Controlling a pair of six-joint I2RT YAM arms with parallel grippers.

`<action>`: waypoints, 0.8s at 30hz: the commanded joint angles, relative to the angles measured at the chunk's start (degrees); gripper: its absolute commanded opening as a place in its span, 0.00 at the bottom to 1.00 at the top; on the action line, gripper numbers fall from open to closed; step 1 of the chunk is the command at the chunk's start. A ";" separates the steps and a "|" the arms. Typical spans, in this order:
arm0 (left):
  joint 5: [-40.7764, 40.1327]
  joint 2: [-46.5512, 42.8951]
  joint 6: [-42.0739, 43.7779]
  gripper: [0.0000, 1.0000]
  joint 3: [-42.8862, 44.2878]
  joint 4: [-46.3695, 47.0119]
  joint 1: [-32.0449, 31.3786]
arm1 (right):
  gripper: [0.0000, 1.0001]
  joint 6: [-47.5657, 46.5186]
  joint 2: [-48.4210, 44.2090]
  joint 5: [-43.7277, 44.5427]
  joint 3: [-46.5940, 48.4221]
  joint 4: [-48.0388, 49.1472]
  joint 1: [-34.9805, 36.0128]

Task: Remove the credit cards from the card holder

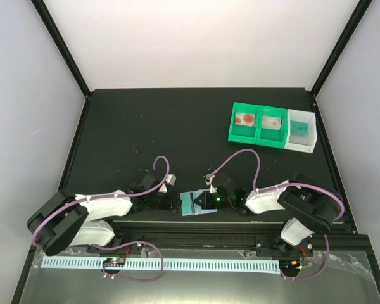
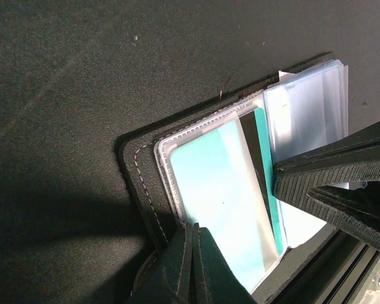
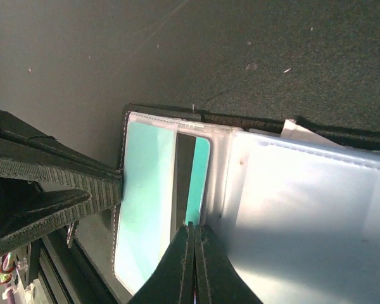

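Observation:
The black card holder (image 1: 191, 204) lies open at the table's near edge between my two grippers. In the left wrist view its black cover (image 2: 139, 166) frames a clear sleeve holding a teal credit card (image 2: 215, 190) with a dark stripe. My left gripper (image 2: 193, 230) is shut at the holder's left edge. My right gripper (image 3: 193, 227) is shut at the edge of the teal card (image 3: 145, 190), beside the stack of clear sleeves (image 3: 304, 209). From above, the left gripper (image 1: 175, 201) and the right gripper (image 1: 206, 201) face each other across the holder.
A green-and-white three-compartment tray (image 1: 271, 140) stands at the back right, with a card in each compartment. Black frame rails run along the table's near edge (image 1: 196, 228). Purple cables loop above both wrists.

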 commanded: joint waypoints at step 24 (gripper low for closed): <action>-3.85 1.27 1.32 0.04 2.48 -5.68 -0.65 | 0.01 0.15 -12.49 10.15 -7.13 -4.46 -0.29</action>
